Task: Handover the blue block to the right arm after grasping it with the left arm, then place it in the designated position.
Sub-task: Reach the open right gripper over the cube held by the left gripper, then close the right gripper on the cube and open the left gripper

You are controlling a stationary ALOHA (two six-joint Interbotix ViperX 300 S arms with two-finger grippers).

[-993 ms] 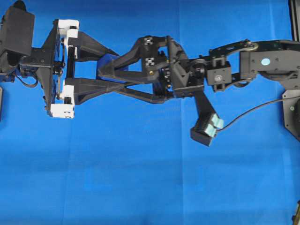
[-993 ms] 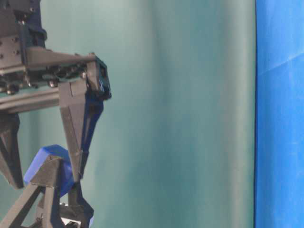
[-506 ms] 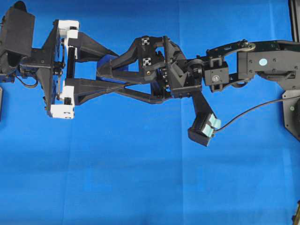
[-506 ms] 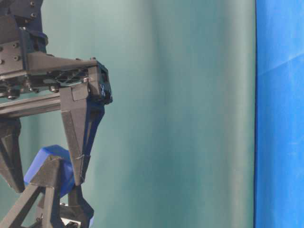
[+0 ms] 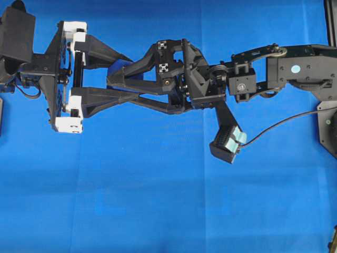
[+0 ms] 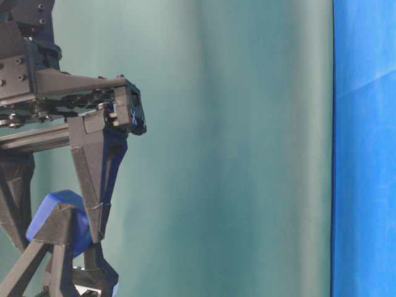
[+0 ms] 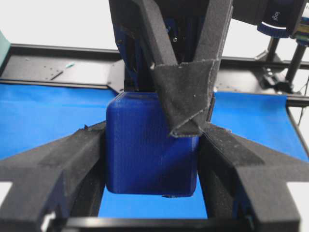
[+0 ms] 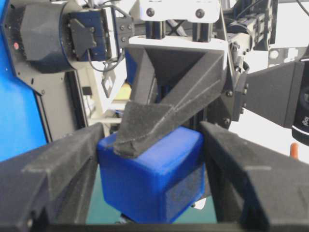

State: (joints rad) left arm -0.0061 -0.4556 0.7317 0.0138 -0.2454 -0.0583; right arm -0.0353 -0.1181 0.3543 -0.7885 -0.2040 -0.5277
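Right up close in the left wrist view, the blue block (image 7: 150, 145) sits squarely between the left gripper (image 7: 152, 159)'s two padded fingers (image 7: 63, 164), both pads pressed flat to its sides, so the left gripper is clamped on it at about half its span. One finger of the right gripper (image 8: 149, 159) crosses the block's upper right corner there, touching its face. From the right wrist view, the block (image 8: 154, 174) lies between the right gripper's own fingers (image 8: 53, 169), the left one against its side and the right one at its far edge, with a finger of the left gripper lying across its top; whether the right gripper has truly gripped is hard to call. From table level, the block (image 6: 46, 213) hangs clear of the cloth, held up in the air among crossing black fingers. Overhead, the two grippers meet tip to tip, left gripper (image 5: 124, 79) and right gripper (image 5: 118, 84) interlocked above the blue-clothed worktop (image 5: 158, 200), the block itself partly hidden between them.
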